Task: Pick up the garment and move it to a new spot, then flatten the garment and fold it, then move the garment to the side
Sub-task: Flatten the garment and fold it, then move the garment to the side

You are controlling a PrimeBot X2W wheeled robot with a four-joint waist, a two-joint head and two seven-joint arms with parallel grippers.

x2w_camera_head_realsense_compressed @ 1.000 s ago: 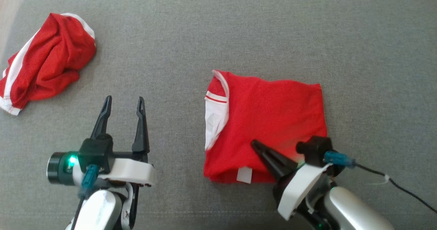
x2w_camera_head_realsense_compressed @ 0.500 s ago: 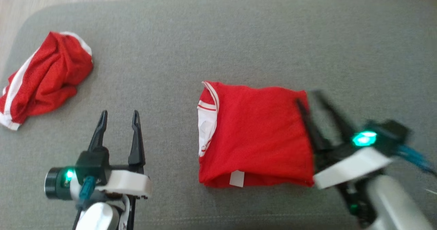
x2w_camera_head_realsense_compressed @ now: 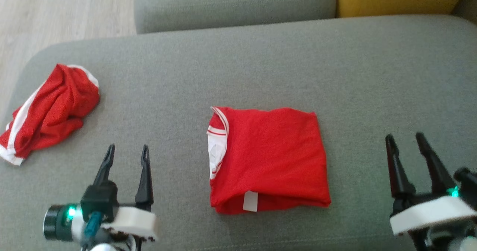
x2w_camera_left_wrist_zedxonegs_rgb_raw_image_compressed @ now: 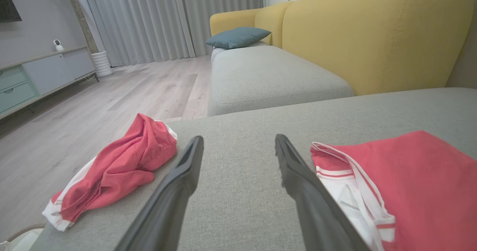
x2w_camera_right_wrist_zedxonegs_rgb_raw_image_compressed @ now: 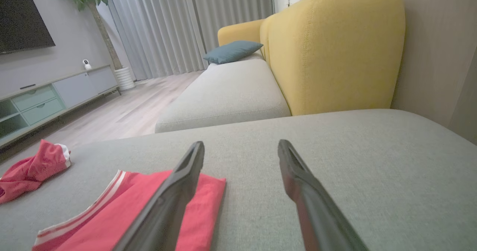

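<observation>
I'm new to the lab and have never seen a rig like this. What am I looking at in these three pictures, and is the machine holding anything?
This is a wheeled robot with two arms, each ending in a gripper with two long dark fingers. The head view looks down from a camera on its head: the left gripper is at the lower left and the right gripper at the lower right. The other two pictures come from cameras on the wrists, each looking out along that gripper's own fingers. On the grey sofa cushion lie two red garments with white trim: a folded garment between the grippers, and a crumpled garment near the cushion's left edge. Both grippers are open and hold nothing; neither touches the cloth.
</observation>
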